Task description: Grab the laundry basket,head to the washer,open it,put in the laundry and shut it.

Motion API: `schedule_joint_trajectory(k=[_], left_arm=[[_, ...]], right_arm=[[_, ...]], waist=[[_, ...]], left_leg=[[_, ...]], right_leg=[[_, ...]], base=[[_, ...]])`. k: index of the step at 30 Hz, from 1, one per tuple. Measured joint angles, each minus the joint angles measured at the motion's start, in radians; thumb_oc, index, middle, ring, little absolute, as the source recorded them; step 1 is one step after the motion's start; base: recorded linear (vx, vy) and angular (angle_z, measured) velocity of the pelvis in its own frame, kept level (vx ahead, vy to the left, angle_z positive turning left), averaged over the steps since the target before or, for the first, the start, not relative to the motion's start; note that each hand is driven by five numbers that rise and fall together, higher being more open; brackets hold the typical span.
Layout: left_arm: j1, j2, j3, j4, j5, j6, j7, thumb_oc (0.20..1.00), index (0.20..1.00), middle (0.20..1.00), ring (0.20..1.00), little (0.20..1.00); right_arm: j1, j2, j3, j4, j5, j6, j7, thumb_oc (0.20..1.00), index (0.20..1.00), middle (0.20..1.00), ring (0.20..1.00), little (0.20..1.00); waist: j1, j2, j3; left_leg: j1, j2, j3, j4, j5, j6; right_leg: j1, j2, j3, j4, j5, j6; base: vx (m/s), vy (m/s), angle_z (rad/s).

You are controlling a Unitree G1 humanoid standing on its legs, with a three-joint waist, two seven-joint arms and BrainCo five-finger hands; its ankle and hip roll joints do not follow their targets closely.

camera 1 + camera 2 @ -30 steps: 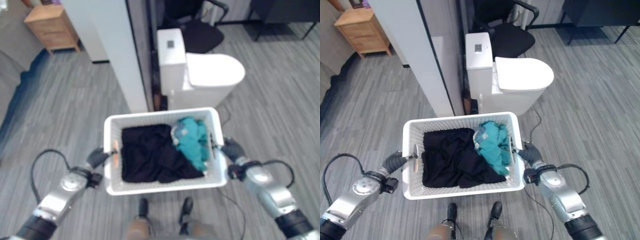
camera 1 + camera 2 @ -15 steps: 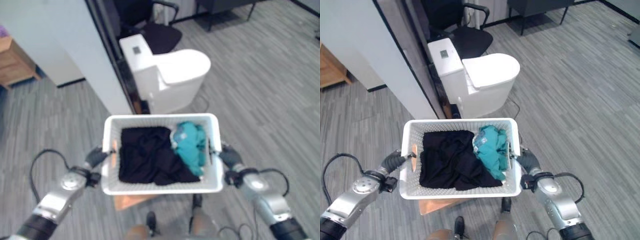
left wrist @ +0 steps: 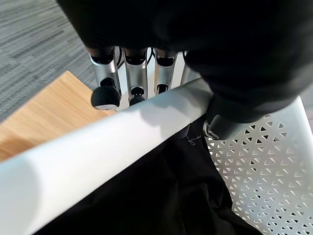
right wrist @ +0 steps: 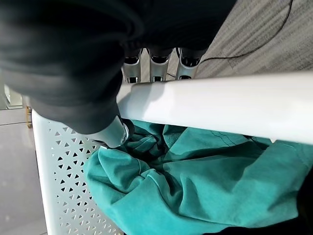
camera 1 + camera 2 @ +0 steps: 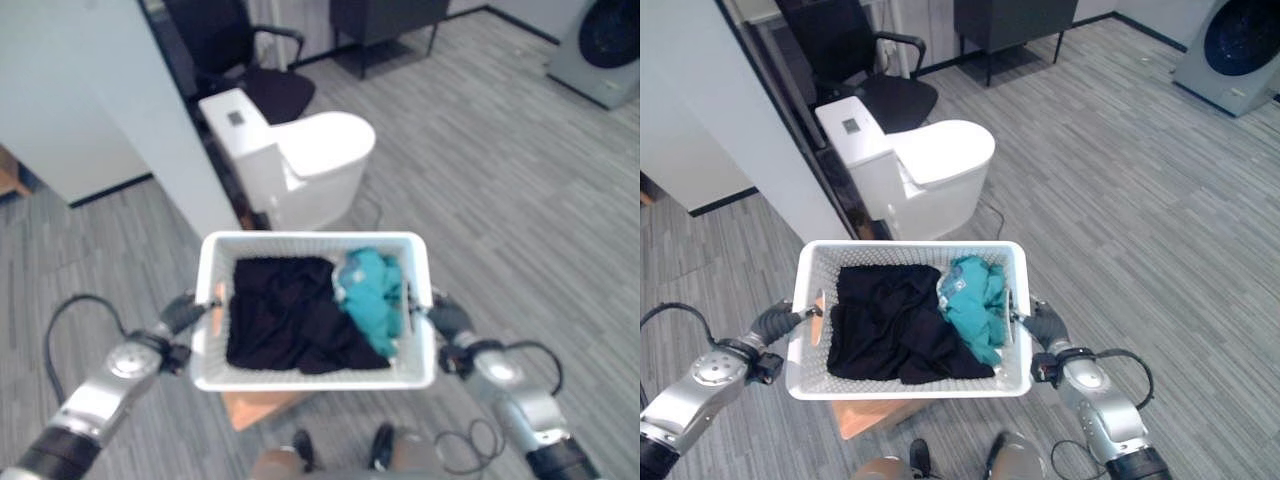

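White perforated plastic forms the laundry basket point(image 5: 908, 385), carried level between the two robot hands, one at each short end, so the load sits balanced and nothing spills while it is taken toward the washer point(image 5: 1238, 48), which stands well away beyond the right robot hand. The left robot hand point(image 5: 775, 322) has its fingers point(image 3: 131, 78) curled under the rounded rim with the thumb pressing from inside, clamped on the basket's end; the right robot hand point(image 5: 1044, 325) mirrors that grip on the opposite rim, fingers point(image 4: 155, 68) hooked below and thumb inside. Between the hands, dark clothing point(image 5: 885, 325) fills the side nearer the left robot hand, and a teal garment point(image 5: 975, 305) lies bunched just inside the right one. Ahead of both hands stands a white toilet point(image 5: 915, 170). The carrying stage seems underway, with the washer not yet reached.
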Motion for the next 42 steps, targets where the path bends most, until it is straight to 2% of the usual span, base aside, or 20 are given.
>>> schedule_joint_trajectory(k=[1,3,4,5,6,7,11,14,19,25,26,28,30,32,33,34,35,36,37,42], left_arm=[[0.001,-0.001,0.001,0.0,0.0,0.0,0.0,0.2,0.2,0.2,0.2,0.2],[0.0,-0.009,0.0,0.0,0.001,0.006,0.0,0.2,0.2,0.2,0.2,0.2],[0.0,-0.009,0.003,0.0,0.001,0.006,0.0,0.2,0.2,0.2,0.2,0.2],[-0.003,-0.012,0.0,0.0,0.001,0.006,-0.002,0.2,0.2,0.2,0.2,0.2],[-0.006,-0.022,0.001,-0.002,0.001,0.007,-0.002,0.2,0.2,0.2,0.2,0.2],[-0.007,-0.031,0.003,0.004,0.002,0.007,-0.001,0.2,0.2,0.2,0.2,0.2],[-0.029,-0.053,0.0,0.024,0.007,0.007,0.006,0.2,0.2,0.2,0.2,0.2],[-0.029,-0.055,-0.002,0.026,0.008,0.007,0.007,0.2,0.2,0.2,0.2,0.2],[-0.028,-0.099,-0.021,0.058,0.008,0.007,0.011,0.2,0.2,0.2,0.2,0.2],[-0.033,-0.142,-0.053,0.088,0.007,0.006,0.021,0.2,0.2,0.2,0.2,0.2],[-0.041,-0.152,-0.062,0.098,0.007,0.006,0.021,0.2,0.2,0.2,0.2,0.2],[-0.046,-0.163,-0.068,0.102,0.008,0.005,0.024,0.2,0.2,0.2,0.2,0.2],[-0.056,-0.166,-0.082,0.114,0.008,0.004,0.025,0.2,0.2,0.2,0.2,0.2],[-0.07,-0.169,-0.098,0.126,0.008,0.003,0.026,0.2,0.2,0.2,0.2,0.2],[-0.07,-0.169,-0.098,0.125,0.008,0.002,0.027,0.2,0.2,0.2,0.2,0.2],[-0.069,-0.168,-0.097,0.125,0.009,0.002,0.027,0.2,0.2,0.2,0.2,0.2],[-0.072,-0.164,-0.09,0.124,0.01,0.001,0.028,0.2,0.2,0.2,0.2,0.2],[-0.073,-0.164,-0.084,0.124,0.012,0.001,0.028,0.2,0.2,0.2,0.2,0.2],[-0.073,-0.161,-0.079,0.124,0.013,0.001,0.03,0.2,0.2,0.2,0.2,0.2],[-0.098,-0.157,-0.076,0.124,0.024,0.001,0.031,0.2,0.2,0.2,0.2,0.2]], right_arm=[[-0.001,0.002,0.0,0.003,0.0,0.0,0.0,0.2,0.2,0.2,0.2,0.2],[-0.016,0.007,0.004,0.03,-0.001,0.003,0.0,0.2,0.2,0.2,0.2,0.2],[-0.016,0.014,0.003,0.036,-0.001,0.003,0.0,0.2,0.2,0.2,0.2,0.2],[-0.02,0.007,0.0,0.035,-0.001,0.0,0.0,0.2,0.2,0.2,0.2,0.2],[-0.025,-0.006,-0.003,0.034,-0.002,0.0,0.001,0.2,0.2,0.2,0.2,0.2],[-0.037,0.002,-0.004,0.047,-0.002,0.0,0.004,0.2,0.2,0.2,0.2,0.2],[-0.023,0.006,-0.006,0.054,-0.005,-0.009,0.004,0.2,0.2,0.2,0.2,0.2],[-0.023,0.005,-0.005,0.056,-0.005,-0.013,0.004,0.2,0.2,0.2,0.2,0.2],[-0.004,-0.024,-0.004,0.056,-0.004,-0.016,0.004,0.2,0.2,0.2,0.2,0.2],[0.013,-0.052,-0.009,0.056,-0.003,-0.022,0.001,0.2,0.2,0.2,0.2,0.2],[0.018,-0.057,-0.011,0.056,-0.002,-0.023,-0.001,0.2,0.2,0.2,0.2,0.2],[0.021,-0.061,-0.015,0.056,-0.002,-0.025,-0.007,0.2,0.2,0.2,0.2,0.2],[0.026,-0.064,-0.017,0.056,-0.001,-0.027,-0.008,0.2,0.2,0.2,0.2,0.2],[0.032,-0.066,-0.023,0.056,0.0,-0.028,-0.012,0.2,0.2,0.2,0.2,0.2],[0.031,-0.066,-0.024,0.056,0.001,-0.028,-0.012,0.2,0.2,0.2,0.2,0.2],[0.032,-0.064,-0.023,0.056,0.001,-0.028,-0.012,0.2,0.2,0.2,0.2,0.2],[0.032,-0.057,-0.022,0.056,0.001,-0.027,-0.012,0.2,0.2,0.2,0.2,0.2],[0.032,-0.049,-0.023,0.056,0.001,-0.027,-0.013,0.2,0.2,0.2,0.2,0.2],[0.03,-0.037,-0.024,0.056,0.001,-0.028,-0.013,0.2,0.2,0.2,0.2,0.2],[0.028,-0.015,-0.041,0.056,0.001,-0.031,-0.015,0.2,0.2,0.2,0.2,0.2]], waist=[[0.001,-0.003,-0.001],[0.021,-0.002,-0.004],[0.025,-0.022,-0.008],[0.027,-0.027,-0.012],[0.029,-0.013,-0.019],[0.046,-0.002,-0.021],[0.029,-0.015,-0.027],[0.031,-0.01,-0.029],[0.025,0.012,-0.044],[0.002,0.015,-0.044],[0.003,0.012,-0.042],[0.001,0.006,-0.029],[-0.002,-0.005,-0.018],[-0.013,-0.015,-0.012],[-0.015,-0.008,-0.012],[-0.016,0.009,-0.019],[-0.017,0.031,-0.012],[-0.017,0.033,-0.01],[-0.012,0.027,-0.006],[-0.022,0.044,0.0]], left_leg=[[0.0,-0.005,0.005,0.001,0.0,-0.001],[-0.02,0.004,0.01,0.048,0.007,-0.011],[-0.077,0.001,0.0,0.107,-0.017,0.001],[-0.086,-0.029,-0.045,0.014,-0.004,0.013],[-0.079,-0.034,-0.058,-0.071,0.046,0.023],[-0.078,-0.011,-0.05,-0.075,0.124,-0.026],[-0.09,0.004,-0.038,-0.062,0.122,-0.023],[-0.09,0.019,-0.021,-0.063,0.135,-0.043],[-0.091,0.1,-0.042,-0.064,0.166,-0.094],[-0.088,0.16,-0.071,-0.077,0.214,-0.076],[-0.088,0.16,-0.094,-0.074,0.237,-0.09],[-0.091,0.145,-0.13,-0.055,0.261,-0.103],[-0.092,0.09,-0.149,-0.045,0.251,-0.109],[-0.109,-0.034,-0.165,-0.044,0.234,-0.105],[-0.105,-0.07,-0.176,-0.073,0.231,-0.095],[-0.087,-0.084,-0.175,-0.107,0.235,-0.068],[-0.055,-0.069,-0.176,-0.148,0.215,-0.035],[-0.052,-0.067,-0.191,-0.149,0.204,-0.027],[-0.053,-0.068,-0.216,-0.144,0.198,-0.028],[0.019,-0.087,-0.214,-0.163,0.163,-0.028]], right_leg=[[0.024,-0.002,0.008,-0.045,0.0,0.01],[0.069,0.043,0.017,-0.163,0.012,-0.022],[0.072,0.042,0.038,-0.205,0.022,-0.037],[0.07,0.045,0.064,-0.239,0.022,-0.037],[0.068,0.066,0.078,-0.264,0.026,-0.035],[0.059,0.087,0.102,-0.275,0.026,-0.033],[0.035,0.081,0.129,-0.228,-0.004,-0.024],[0.009,0.086,0.121,-0.187,-0.019,-0.025],[0.014,0.173,0.099,-0.209,-0.024,-0.081],[0.053,0.257,0.084,-0.292,0.001,-0.131],[0.057,0.259,0.088,-0.298,0.002,-0.135],[0.075,0.254,0.094,-0.323,0.015,-0.155],[0.089,0.232,0.103,-0.349,0.022,-0.159],[0.094,0.199,0.119,-0.396,0.052,-0.141],[0.092,0.201,0.127,-0.415,0.07,-0.137],[0.095,0.218,0.136,-0.439,0.086,-0.13],[0.117,0.246,0.139,-0.477,0.104,-0.132],[0.124,0.251,0.147,-0.491,0.105,-0.127],[0.126,0.249,0.16,-0.502,0.117,-0.127],[0.202,0.233,0.169,-0.545,0.128,-0.096]], base=[[-0.14,-0.169,-0.44],[-0.14,-0.192,-0.62],[-0.15,-0.236,-0.6],[-0.15,-0.237,-0.54],[-0.19,-0.296,-0.76],[-0.17,-0.294,-0.71],[-0.13,-0.25,-0.17],[-0.15,-0.339,-0.18],[-0.14,-0.31,-0.04],[-0.15,-0.195,-0.05],[-0.09,-0.023,-0.05],[-0.08,-0.008,-0.07],[0.0,0.044,-0.02],[0.07,0.093,-0.01],[0.08,0.059,-0.2],[0.14,0.093,-0.3],[0.1,0.065,-0.25],[0.18,0.108,-0.29],[0.09,0.044,-0.3],[0.16,0.07,-0.1]])
